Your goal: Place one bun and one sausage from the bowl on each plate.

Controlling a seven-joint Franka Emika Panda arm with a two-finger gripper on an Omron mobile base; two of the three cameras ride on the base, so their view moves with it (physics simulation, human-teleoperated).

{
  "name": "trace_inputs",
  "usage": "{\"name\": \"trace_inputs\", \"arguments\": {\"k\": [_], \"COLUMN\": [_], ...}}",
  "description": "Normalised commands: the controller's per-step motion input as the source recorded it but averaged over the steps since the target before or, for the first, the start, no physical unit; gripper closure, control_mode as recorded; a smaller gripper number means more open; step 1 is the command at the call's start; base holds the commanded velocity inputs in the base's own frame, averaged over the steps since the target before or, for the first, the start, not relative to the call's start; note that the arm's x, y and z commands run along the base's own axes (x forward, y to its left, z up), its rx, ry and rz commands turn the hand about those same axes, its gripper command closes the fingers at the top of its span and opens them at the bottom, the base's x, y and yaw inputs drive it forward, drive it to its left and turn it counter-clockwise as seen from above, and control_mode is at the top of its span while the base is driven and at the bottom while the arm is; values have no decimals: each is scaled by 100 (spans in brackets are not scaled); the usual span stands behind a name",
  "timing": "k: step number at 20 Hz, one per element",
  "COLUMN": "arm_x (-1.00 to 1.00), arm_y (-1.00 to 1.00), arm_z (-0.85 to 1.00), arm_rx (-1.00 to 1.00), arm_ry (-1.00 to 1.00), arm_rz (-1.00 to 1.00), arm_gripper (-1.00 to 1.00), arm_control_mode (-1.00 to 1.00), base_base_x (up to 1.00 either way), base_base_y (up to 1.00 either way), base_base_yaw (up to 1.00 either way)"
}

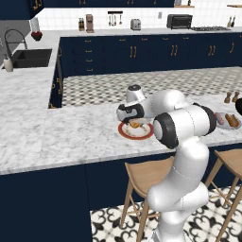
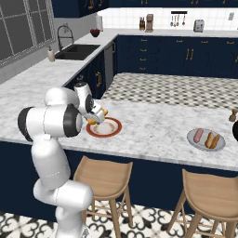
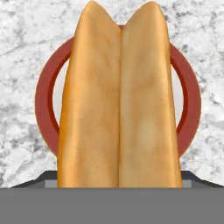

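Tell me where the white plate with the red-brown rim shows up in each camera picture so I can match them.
Left base view: white plate with the red-brown rim sits at centre on the marble counter, partly behind the arm.
Right base view: left of centre, just right of the arm.
Hand view: its rim rings the middle, behind the bun held in the gripper.
Shared landmark: the bun directly over the plate.

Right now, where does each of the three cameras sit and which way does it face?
Left base view: behind-left of the arm, facing the counter; arm at lower right, gripper over the red-rimmed plate.
Right base view: behind-right; arm at lower left, grey plate to the right.
Hand view: looks down past the held bun.
All three share the red-rimmed plate.
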Motion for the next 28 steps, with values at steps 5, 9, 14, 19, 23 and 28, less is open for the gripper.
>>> {"name": "trace_inputs", "arguments": {"k": [5,9,14,19,23,28], "arm_x": [25,28,38,25,1,-49], "arm_y": [1,0,0,0,0,-1], "arm_z": [-67,-48,-12,3,3,54], "arm_rx": [0,0,0,0,0,3], "arm_ry": [0,0,0,0,2,-5], "arm_rz": [0,0,0,0,0,0], "arm_gripper": [100,100,-100,-100,-100,-100], "arm_control_mode": [-100,-100,-100,-100,-100,-100], "base_base_x": [0,0,0,0,0,0], "base_base_y": [0,0,0,0,0,0], "base_base_yaw": [0,0,0,0,0,0]}}
